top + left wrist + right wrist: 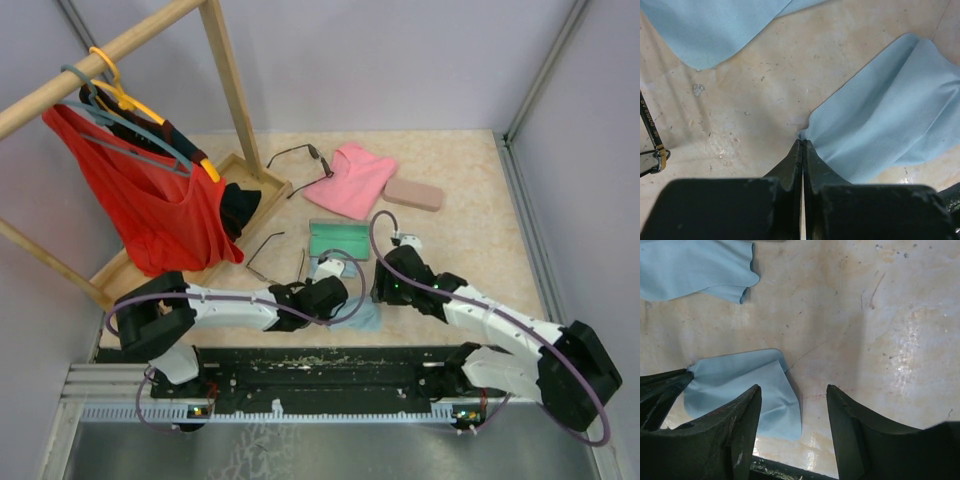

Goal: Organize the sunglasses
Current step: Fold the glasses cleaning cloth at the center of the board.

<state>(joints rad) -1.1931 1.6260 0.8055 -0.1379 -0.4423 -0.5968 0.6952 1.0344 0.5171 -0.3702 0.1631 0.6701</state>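
Observation:
One pair of sunglasses lies at the back next to the wooden tray. A second pair of sunglasses lies mid-table, just left of my left gripper; one of its arms shows at the edge of the left wrist view. A light-blue cloth lies on the table, and my left gripper is shut on its corner. My right gripper hovers open over the same cloth, its left finger above the fabric and nothing between the jaws. The two grippers are close together.
A second light-blue cloth lies just beyond. An open case with a teal inside sits behind the grippers. A pink cloth and a pink case lie at the back. A wooden rack with a red shirt stands at the left.

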